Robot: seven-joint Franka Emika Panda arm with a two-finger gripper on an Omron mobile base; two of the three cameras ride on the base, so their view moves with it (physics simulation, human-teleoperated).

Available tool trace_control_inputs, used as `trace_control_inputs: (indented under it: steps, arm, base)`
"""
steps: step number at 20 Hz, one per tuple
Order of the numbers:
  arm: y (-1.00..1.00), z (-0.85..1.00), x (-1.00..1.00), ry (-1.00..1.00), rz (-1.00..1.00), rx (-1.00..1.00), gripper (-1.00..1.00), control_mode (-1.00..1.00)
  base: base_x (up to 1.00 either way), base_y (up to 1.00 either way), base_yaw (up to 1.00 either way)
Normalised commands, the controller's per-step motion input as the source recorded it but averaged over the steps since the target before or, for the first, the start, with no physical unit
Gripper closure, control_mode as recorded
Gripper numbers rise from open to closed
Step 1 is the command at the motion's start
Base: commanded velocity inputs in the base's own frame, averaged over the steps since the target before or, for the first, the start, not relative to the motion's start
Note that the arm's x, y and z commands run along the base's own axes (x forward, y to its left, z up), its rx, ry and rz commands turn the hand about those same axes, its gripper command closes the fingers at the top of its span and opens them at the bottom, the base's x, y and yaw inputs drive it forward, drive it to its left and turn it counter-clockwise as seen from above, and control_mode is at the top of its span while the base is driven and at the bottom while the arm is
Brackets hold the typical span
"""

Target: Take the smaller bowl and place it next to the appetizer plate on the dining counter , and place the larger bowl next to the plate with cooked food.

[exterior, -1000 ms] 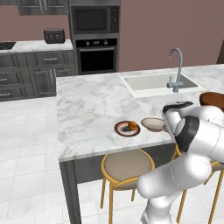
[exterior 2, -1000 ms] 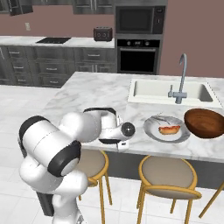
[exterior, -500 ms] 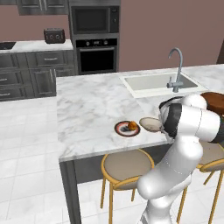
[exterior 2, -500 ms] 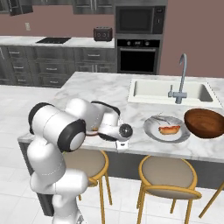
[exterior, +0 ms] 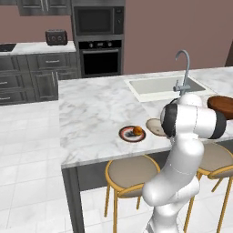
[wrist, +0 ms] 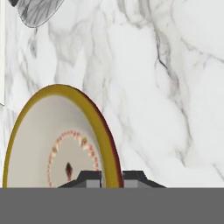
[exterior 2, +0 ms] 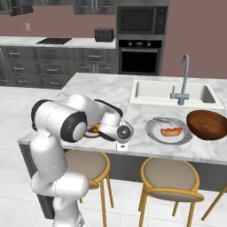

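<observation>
Pinched thinly on the tan rim of the smaller bowl (wrist: 57, 144) by the gripper (wrist: 111, 177), one fingertip inside the lip and one outside, jaws close to shut

Set down on the dining counter (exterior: 91, 113), just right of the appetizer plate (exterior: 132, 133), near the front edge

Likely trouble: lifting away before the rim is let go, tipping the bowl or dragging it towards the edge and the stools below; sliding sideways and knocking the plate; sweeping across later and clipping the plate with cooked food (exterior 2: 168, 131) on the way to the larger bowl (exterior 2: 208, 125)

Round, so no long axis to speak of; mouth facing up, but tilted in the gripper
</observation>
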Motion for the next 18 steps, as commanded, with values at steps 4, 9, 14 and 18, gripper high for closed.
trace_control_inputs:
  steps: [4, 9, 14, 18]
  arm:
    - [0.09, 0.00, 0.00, 0.00, -0.02, 0.00, 1.00, -1.00]
    - [0.17, 0.00, 0.02, 0.01, -0.01, 0.00, 1.00, -1.00]
    - [0.11, 0.00, 0.12, 0.00, 0.00, 0.00, 1.00, -1.00]
    - [0.06, 0.00, 0.16, 0.00, 0.00, 0.00, -1.00, -1.00]
  base:
    - [0.00, 0.00, 0.00]
    - [0.00, 0.00, 0.00]
    - [0.00, 0.00, 0.00]
    - [0.00, 0.00, 0.00]
